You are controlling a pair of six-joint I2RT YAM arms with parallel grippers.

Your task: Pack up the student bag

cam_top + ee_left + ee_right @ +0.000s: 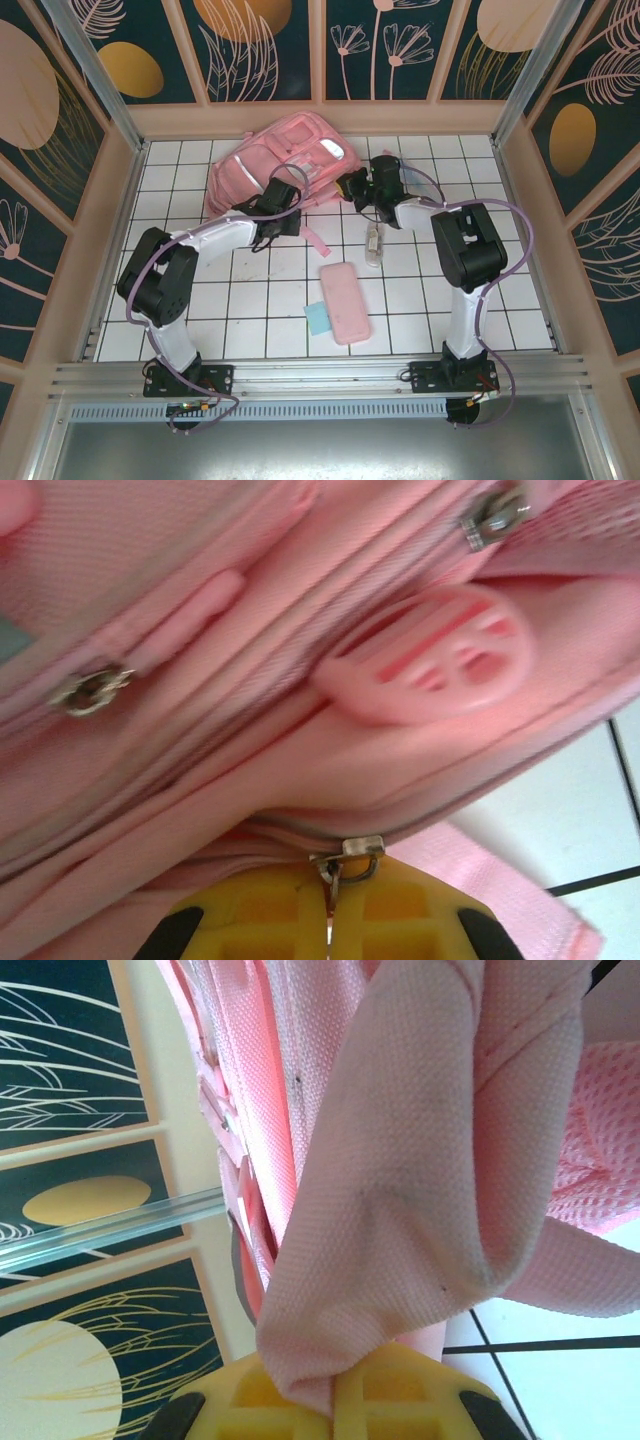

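Packing looks barely started — the left gripper (328, 935) jaws pinch a zipper pull (345, 860) on the student bag (285, 165), the right gripper (335, 1405) jaws pinch its fabric, and the pencil case (345, 302) lies unpacked on the table (250, 310) at six o'clock.

Reaches both arms toward the table's (420, 300) far edge, elbows bent outward. Pinches left gripper (328, 885) closed on a zipper pull (346, 857); clamps right gripper (332, 1385) closed on student bag (262, 165) fabric.

One bag (285, 152), one pencil case (345, 302), one blue card (316, 320), one tube (373, 245).
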